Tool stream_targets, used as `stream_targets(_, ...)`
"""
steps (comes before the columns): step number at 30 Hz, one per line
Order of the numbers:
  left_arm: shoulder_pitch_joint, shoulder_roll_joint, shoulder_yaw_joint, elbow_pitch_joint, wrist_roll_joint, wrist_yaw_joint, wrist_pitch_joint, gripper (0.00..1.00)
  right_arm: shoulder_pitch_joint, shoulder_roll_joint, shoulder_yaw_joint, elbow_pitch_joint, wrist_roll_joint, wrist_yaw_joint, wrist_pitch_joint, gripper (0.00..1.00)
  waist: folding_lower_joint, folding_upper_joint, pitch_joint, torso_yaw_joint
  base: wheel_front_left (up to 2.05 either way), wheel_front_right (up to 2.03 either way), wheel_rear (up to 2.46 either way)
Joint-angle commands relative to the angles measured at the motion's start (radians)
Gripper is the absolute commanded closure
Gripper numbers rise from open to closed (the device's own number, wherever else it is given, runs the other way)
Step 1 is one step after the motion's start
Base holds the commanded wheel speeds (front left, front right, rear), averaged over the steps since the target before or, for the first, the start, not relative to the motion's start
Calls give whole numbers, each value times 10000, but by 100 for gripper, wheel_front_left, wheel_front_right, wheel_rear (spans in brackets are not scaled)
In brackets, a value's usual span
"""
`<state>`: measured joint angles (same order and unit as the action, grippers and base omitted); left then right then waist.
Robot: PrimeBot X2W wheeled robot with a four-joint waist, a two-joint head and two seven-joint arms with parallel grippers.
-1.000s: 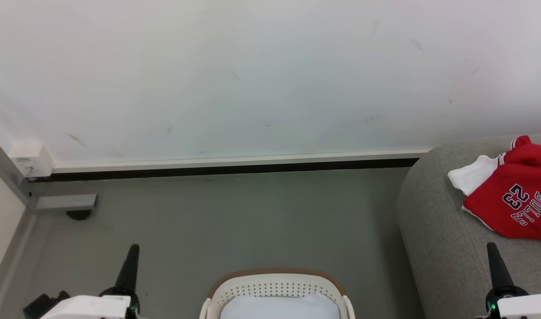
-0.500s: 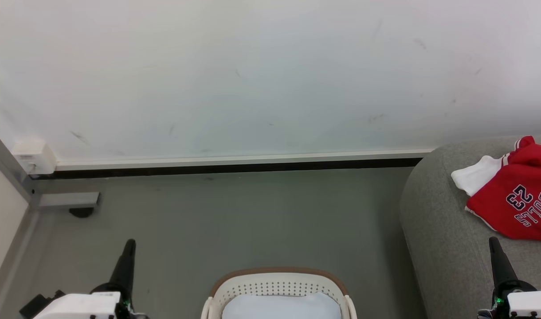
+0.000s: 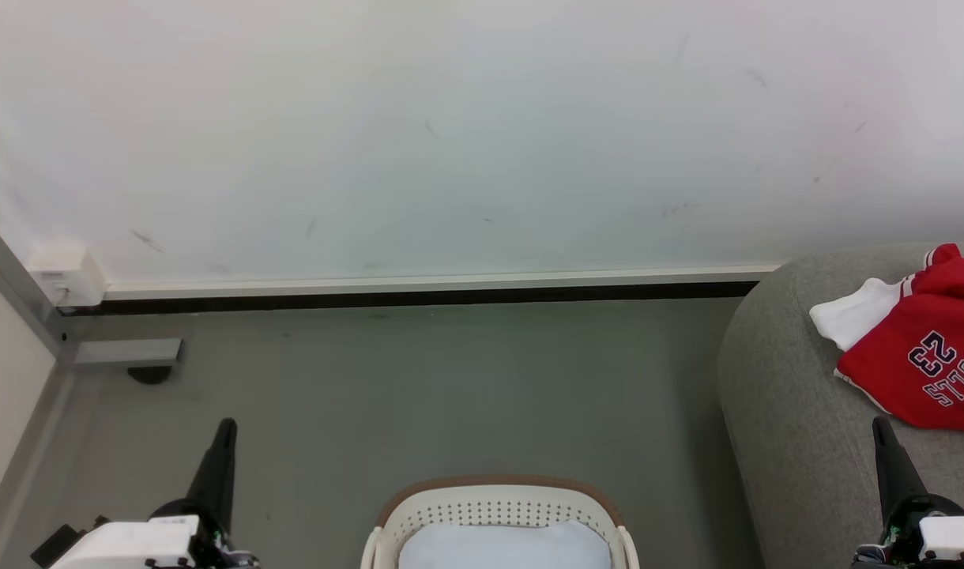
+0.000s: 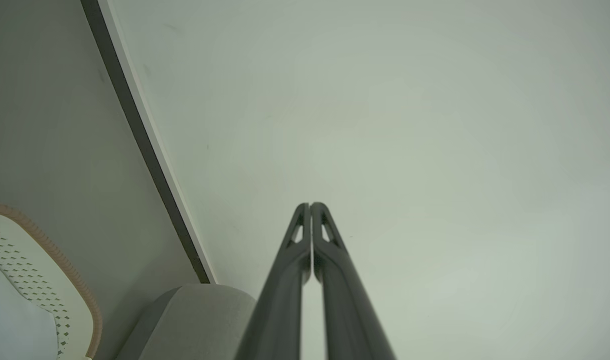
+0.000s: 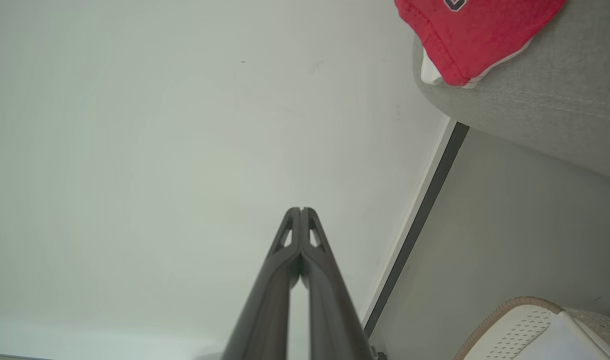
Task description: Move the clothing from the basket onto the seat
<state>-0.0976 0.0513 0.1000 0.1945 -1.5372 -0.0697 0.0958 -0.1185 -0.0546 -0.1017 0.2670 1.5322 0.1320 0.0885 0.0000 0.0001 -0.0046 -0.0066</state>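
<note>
seat (image 3: 774, 419) at 4 o'clock: grey woven cloth, matt, slightly coarse | clothing (image 3: 916, 379) at 3 o'clock: thin red-and-white jersey, soft, matt (dark printed lettering) | basket (image 3: 482, 512) at 6 o'clock: white perforated plastic, smooth, brown rim band | floor (image 3: 450, 379): grey, smooth, matt

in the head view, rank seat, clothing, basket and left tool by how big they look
1. seat: largest, though cut off by the frame.
2. clothing and basket: about alike, both cropped at the frame edge, so not ranked against each other.
3. left tool: smallest.
</note>
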Motion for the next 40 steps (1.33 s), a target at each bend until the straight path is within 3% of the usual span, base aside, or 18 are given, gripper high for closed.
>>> stream_targets(1,-126,18,94,-54,-314,-27,70,100,-118,-60,-37,-59,286,-22,87,100,0,-1,5,12,0,0,0)
stream_targets(10,-134,-10,203,-128,-835,-41,218,100,-144,-79,-50,-106,948,-24,218,100,0,-1,26,62,0,0,0)
stream_targets(40,-130,-7,194,-124,-803,-41,217,100,-131,-127,34,-107,969,-24,136,100,0,-1,26,63,0,0,0)
